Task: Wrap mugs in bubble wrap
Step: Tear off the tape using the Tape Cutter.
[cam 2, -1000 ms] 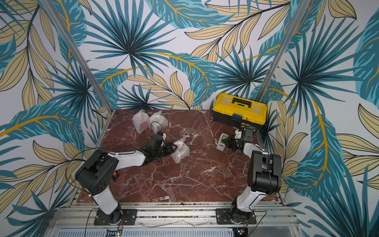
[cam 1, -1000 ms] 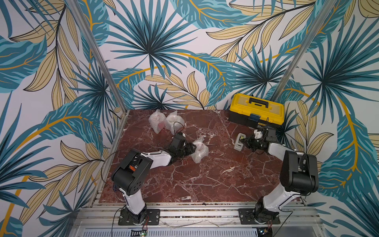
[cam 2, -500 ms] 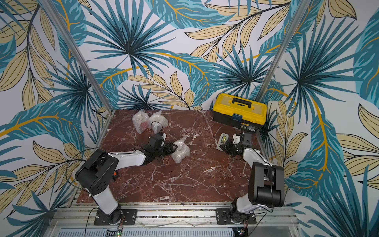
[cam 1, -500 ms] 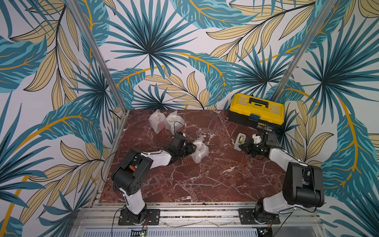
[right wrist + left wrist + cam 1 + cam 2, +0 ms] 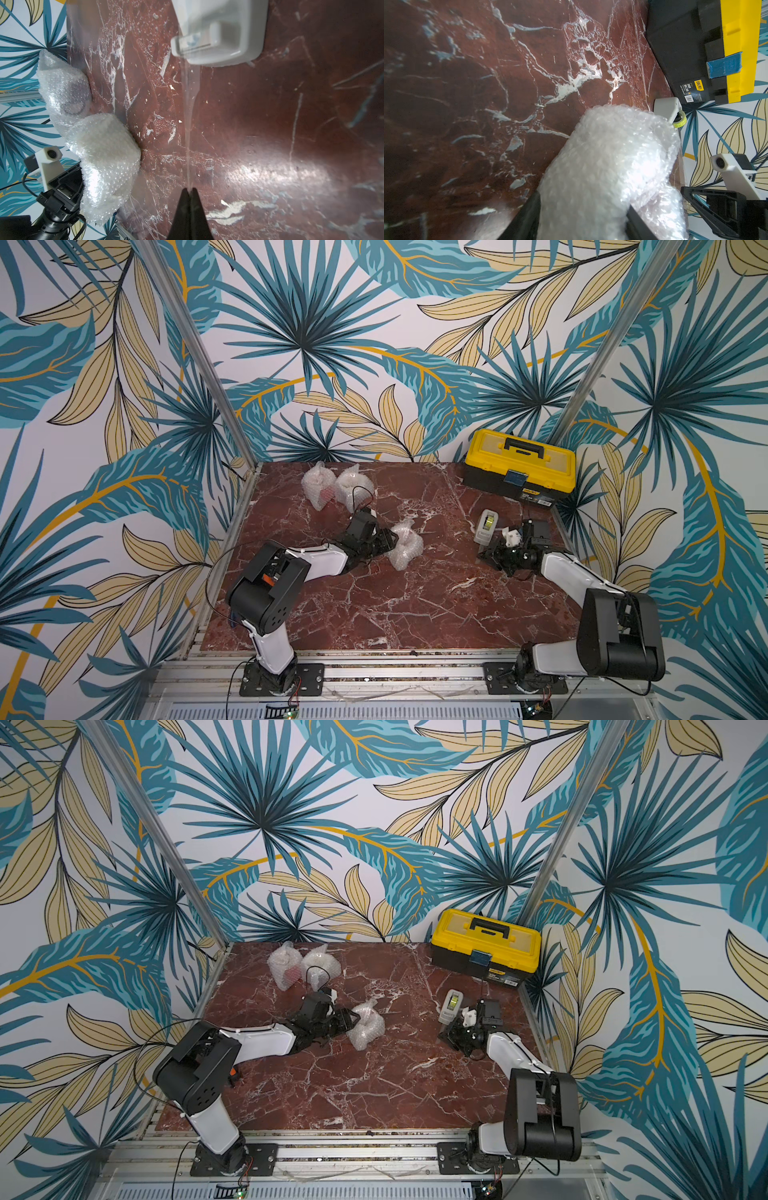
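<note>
Bubble wrap bundle [image 5: 405, 546] in pinch of left hand [image 5: 386, 540]; right hand [image 5: 188, 191] tight on dispenser [image 5: 224, 35] tape [image 5: 188, 135].

Two bubble-wrap bundles [image 5: 318, 487] rear, touching; third bundle [image 5: 404, 545] centre.

The bubble wrap bundle [image 5: 610, 166] hides its contents and runs past the left wrist view's edge. The tape dispenser [image 5: 220, 31] is blurred and cropped; its tape strip [image 5: 188, 128] barely shows.

Three bubble wrap bundles [image 5: 405, 543] are counted, two of them far left; one tape dispenser [image 5: 486, 526] and one toolbox [image 5: 519, 466] are counted.
</note>
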Controlling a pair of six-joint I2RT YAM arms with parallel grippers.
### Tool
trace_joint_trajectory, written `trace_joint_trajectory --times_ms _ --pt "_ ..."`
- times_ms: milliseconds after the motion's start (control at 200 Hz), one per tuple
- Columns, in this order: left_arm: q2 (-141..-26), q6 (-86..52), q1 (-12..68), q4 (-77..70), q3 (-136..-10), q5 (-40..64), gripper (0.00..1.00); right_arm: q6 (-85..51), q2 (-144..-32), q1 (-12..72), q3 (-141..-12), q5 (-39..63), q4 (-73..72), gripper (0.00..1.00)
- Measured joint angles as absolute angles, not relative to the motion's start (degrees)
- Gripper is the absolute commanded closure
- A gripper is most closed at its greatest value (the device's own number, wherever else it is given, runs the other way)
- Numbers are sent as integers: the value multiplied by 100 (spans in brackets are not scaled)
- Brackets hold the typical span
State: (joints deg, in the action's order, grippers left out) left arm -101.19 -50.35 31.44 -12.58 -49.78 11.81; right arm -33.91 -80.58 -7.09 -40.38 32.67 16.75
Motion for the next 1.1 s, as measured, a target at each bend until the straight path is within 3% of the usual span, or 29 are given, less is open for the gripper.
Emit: trace_joint_trajectory --times_ms 636,1102 --pt "-10119 -5037 3144 -1258 -4978 1181 45 -3232 -7664 -217 -3870 2165 2390 100" --pt "-10119 -5037 3146 -1260 -4978 1181 45 -3535 -8562 -172 -4270 1188 2829 100"
